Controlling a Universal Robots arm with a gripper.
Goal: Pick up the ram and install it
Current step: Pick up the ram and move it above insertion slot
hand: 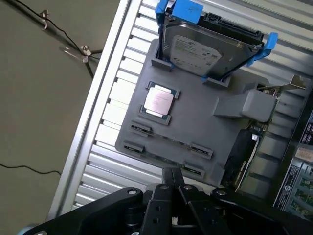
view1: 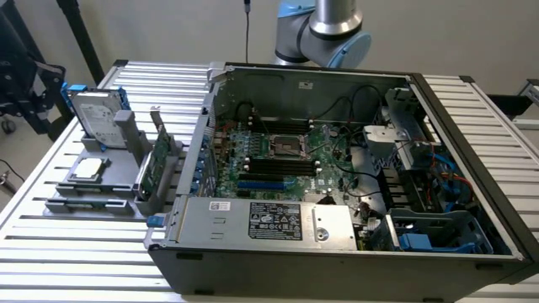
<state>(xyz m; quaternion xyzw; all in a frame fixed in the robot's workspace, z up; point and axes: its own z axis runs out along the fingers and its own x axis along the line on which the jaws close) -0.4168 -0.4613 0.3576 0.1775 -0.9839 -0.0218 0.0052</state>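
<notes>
Evidently empty, the gripper (hand: 172, 178) has its fingers pressed together and hovers above the gray holder (hand: 195, 117) on the table (hand: 105, 127). Just ahead, a thin dark strip between the end clips (hand: 139, 129) is probably the ram (hand: 170, 142), standing on edge; I cannot be sure. It should be light, stiff and fragile: pinch its top edge mid-length, squarely, sparing chips and contacts.

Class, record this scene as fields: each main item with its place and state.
gripper: shut, nothing seen held, over the holder's edge
holder: gray, on the table beside the case
drive: propped up in the holder, blue rails
CPU: flat in the holder
card: on edge in the holder, nearest the case
case: open, motherboard exposed
</notes>
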